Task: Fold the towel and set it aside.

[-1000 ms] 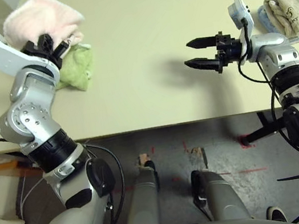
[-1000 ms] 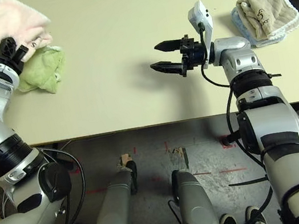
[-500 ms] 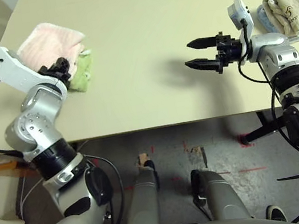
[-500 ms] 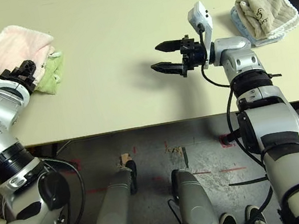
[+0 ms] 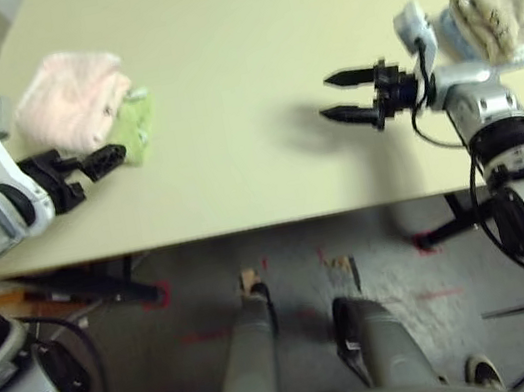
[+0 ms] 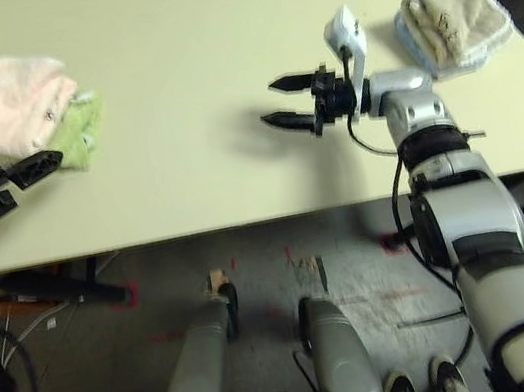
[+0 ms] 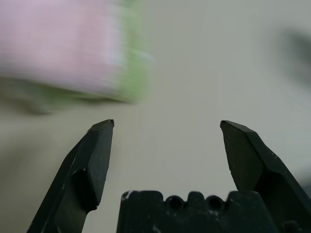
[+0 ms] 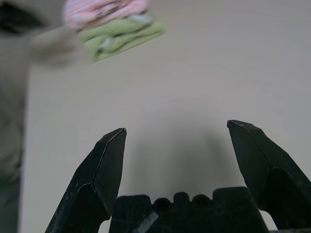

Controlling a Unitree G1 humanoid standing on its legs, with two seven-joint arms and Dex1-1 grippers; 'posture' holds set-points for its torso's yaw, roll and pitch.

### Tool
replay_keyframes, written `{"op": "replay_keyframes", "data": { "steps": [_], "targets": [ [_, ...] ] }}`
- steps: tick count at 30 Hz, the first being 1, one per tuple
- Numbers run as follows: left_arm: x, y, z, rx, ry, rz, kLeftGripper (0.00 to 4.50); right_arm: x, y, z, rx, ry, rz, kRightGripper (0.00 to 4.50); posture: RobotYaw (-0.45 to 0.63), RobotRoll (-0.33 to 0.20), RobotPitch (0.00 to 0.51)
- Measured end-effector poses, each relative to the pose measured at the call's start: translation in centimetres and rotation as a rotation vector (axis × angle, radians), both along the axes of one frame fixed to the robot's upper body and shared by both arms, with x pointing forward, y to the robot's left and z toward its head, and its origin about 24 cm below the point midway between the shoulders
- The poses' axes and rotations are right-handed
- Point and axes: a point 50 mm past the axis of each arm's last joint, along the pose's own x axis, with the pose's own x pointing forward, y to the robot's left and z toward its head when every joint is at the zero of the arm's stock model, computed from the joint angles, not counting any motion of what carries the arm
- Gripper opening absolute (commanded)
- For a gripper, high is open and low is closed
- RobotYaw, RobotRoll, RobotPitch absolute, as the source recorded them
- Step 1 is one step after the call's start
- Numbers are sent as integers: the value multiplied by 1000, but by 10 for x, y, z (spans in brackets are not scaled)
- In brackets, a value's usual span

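left gripper (image 5: 99, 162) drawn back off towel (image 5: 68, 86), folded at beige table (image 5: 241, 78) corner

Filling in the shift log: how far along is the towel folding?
Looks essentially done: the pink towel lies folded at the table's left end, resting partly on the green cloth. Nothing is in hand; the left gripper and right gripper are open and empty. Nothing visible remains.

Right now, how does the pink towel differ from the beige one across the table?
The pink towel lies folded at the table's left corner, resting partly on a green cloth; the beige towel sits at the right edge on a blue layer. The pink one is near the open left gripper, the beige one behind the open right gripper. Both are folded and not held.
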Motion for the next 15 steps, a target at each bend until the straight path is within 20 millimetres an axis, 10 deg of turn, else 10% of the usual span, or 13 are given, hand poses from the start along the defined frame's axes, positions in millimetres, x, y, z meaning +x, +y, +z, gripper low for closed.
{"op": "replay_keyframes", "data": {
  "steps": [5,10,15],
  "targets": [
    [1,-22,27,-99,-239,-202,4465,9,-35,20,175,-82,-337,4500,215,0,166],
    [38,4,61,-157,-586,38,4465,3,-87,49,321,-269,-722,4500,185,0,154],
    [68,30,54,-90,-732,207,4465,-9,-122,49,323,-357,-989,4500,153,0,144]
  ]
}}
